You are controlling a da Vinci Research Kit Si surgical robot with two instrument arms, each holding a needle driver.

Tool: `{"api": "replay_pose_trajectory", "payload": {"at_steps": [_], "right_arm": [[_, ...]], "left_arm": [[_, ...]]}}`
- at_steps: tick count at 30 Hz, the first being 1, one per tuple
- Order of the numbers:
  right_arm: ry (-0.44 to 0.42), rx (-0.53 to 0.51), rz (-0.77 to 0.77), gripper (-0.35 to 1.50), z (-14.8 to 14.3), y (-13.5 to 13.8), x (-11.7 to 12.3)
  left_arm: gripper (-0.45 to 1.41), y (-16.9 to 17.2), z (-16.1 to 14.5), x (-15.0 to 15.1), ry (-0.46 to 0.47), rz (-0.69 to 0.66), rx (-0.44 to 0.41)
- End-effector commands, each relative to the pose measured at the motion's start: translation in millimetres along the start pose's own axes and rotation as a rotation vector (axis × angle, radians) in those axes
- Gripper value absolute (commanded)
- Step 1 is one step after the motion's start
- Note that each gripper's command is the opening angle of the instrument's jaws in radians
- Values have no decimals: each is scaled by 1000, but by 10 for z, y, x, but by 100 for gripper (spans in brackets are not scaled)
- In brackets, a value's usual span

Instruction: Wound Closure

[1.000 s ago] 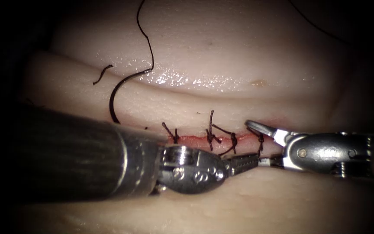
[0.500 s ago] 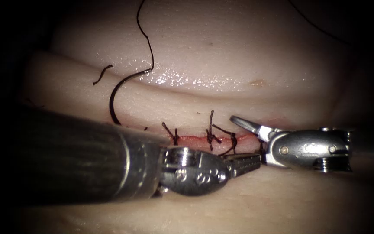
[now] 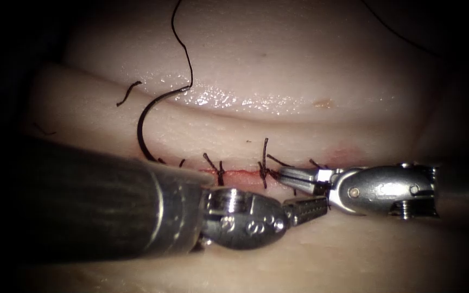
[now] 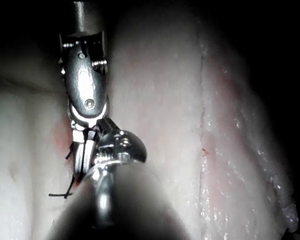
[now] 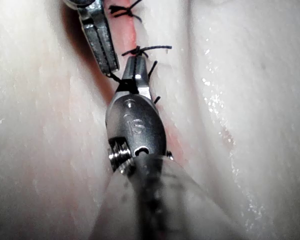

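- Your left tool (image 3: pixel 306 209), nearest the endoscope and just below the cut (image 3: pixel 240 173), had its jaws pressed together. In the right wrist view they looked to be pinching a short run of thread (image 5: pixel 113 76) at their tip.
- Your right tool (image 3: pixel 297 176) lay touching the cut line just beyond it. Half a second earlier its jaws stood wide; now they had moved leftward and closed narrowly on the thread tails of a tied stitch (image 3: pixel 264 163).
- Judged from this, you were trimming a tied stitch, with the left tool holding the tail taut.
- Further stitches (image 3: pixel 219 169) crossed the cut to the left, with red fluid (image 3: pixel 245 173) between them.
- Farther back, left of the cut, the needle (image 3: pixel 141 127) lay free on the tissue (image 3: pixel 299 54), held by neither tool. Its lower end passed behind your left shaft, so you could not tell whether the tip was in the tissue.
- Its trailing thread (image 3: pixel 183 43) ran away upward, and a cut end (image 3: pixel 127 91) lay beside it.
- Any next move called for gentle tension, keeping the blades clear of the knot.
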Motion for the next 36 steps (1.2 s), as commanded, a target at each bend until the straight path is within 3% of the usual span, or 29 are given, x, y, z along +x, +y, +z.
{"api": "replay_pose_trajectory", "payload": {"at_steps": [1, 5, 6, 7, 8, 9, 11, 17, 23, 31, 36], "right_arm": [[-8, 6, 0, -35, 9, -1, -5], [-24, 27, -10, -35, 8, -5, -6], [-22, 29, -11, -16, 7, -6, -5], [-23, 35, 2, 49, 3, -7, -4], [-29, 27, 20, 95, 0, -7, -2], [-34, 15, 26, 116, -3, -7, -1], [-37, 5, 41, 135, -13, -8, 4], [-3, -30, 65, 143, -45, -6, 26], [18, -65, 89, 147, -65, 0, 45], [20, -78, 98, 147, -69, -7, 53], [18, -81, 97, 145, -68, -6, 51]], "left_arm": [[-45, 4, 7, -1, 0, 0, 0], [-45, 6, 4, 0, 0, 0, -1], [-45, 7, 2, 1, 3, 0, -4], [-45, 8, 0, 1, 4, 0, -6], [-45, 9, -4, 1, 5, 0, -9], [-45, 10, -8, 2, 10, -1, -7], [-45, 11, -18, 4, 21, -3, -5], [-45, 22, -66, 3, 49, -2, -18], [-45, 30, -123, -17, 28, 4, 8], [-45, 4, -204, -63, -26, -44, 90], [-45, -9, -224, -91, -57, -76, 105]]}}
